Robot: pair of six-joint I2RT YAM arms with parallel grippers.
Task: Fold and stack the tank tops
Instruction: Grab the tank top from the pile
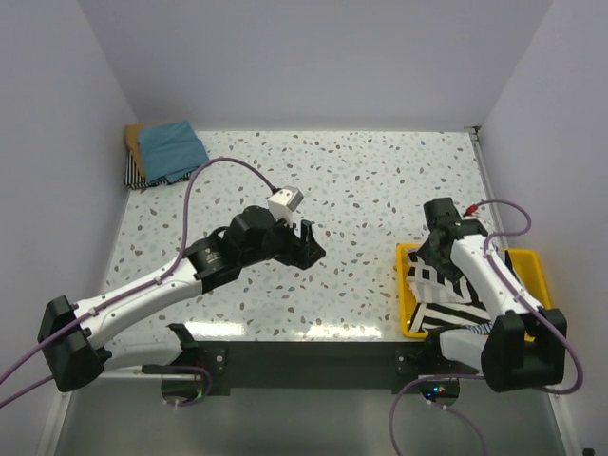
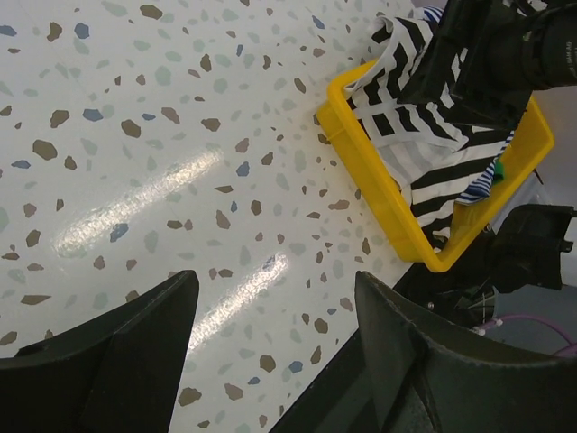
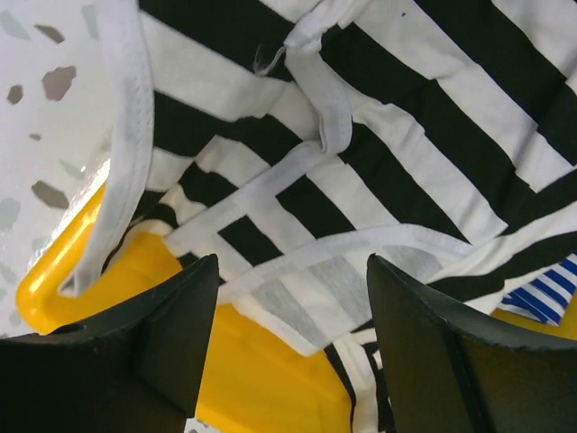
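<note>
Hovering over the black-and-white striped tank top (image 3: 406,117), which lies crumpled in the yellow tray (image 3: 270,379), the right tool (image 3: 293,271) is spread wide and empty. The cloth is judged light and limp, best pinched at a shoulder strap (image 3: 325,108). The left tool (image 2: 275,289) is likewise open and empty above the table (image 2: 135,135).

Teal top (image 1: 171,148) far-left, striped top (image 1: 439,313) (crumpled) in tray (image 1: 408,302)

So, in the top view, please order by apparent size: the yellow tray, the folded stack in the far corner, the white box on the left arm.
1. The tray, partly covered by the right arm.
2. The stack, farther from the camera.
3. The white box, clearly smallest.
</note>
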